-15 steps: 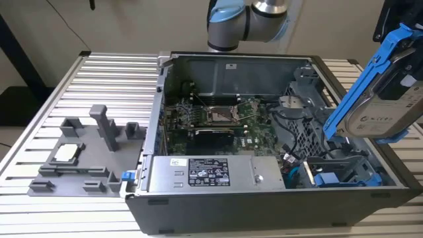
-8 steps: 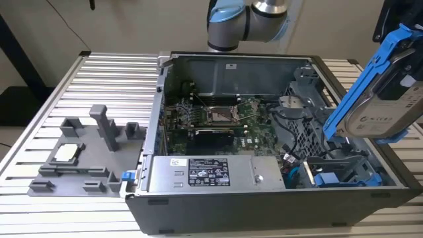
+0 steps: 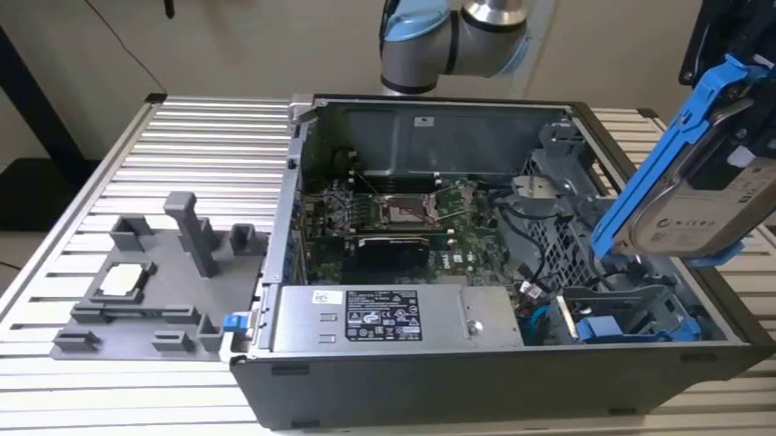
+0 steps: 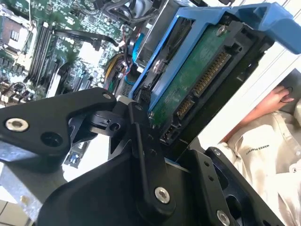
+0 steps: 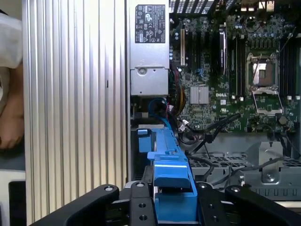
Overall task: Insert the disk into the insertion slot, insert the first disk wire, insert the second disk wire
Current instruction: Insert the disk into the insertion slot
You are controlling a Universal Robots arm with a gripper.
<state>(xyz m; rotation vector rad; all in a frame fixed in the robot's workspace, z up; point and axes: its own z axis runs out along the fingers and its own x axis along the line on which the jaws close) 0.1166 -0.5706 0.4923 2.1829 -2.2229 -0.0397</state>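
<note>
One disk (image 3: 710, 204) gripped by pincer (image 5: 171, 205), seemingly over case (image 3: 485, 386)

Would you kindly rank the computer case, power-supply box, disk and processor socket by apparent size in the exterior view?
1. computer case
2. disk and power-supply box, unranked: similar, and the disk seems nearer the camera
3. processor socket

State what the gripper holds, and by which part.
The silver-grey metal disk in its bright blue plastic carrier, gripped by the carrier at its raised end.
</note>
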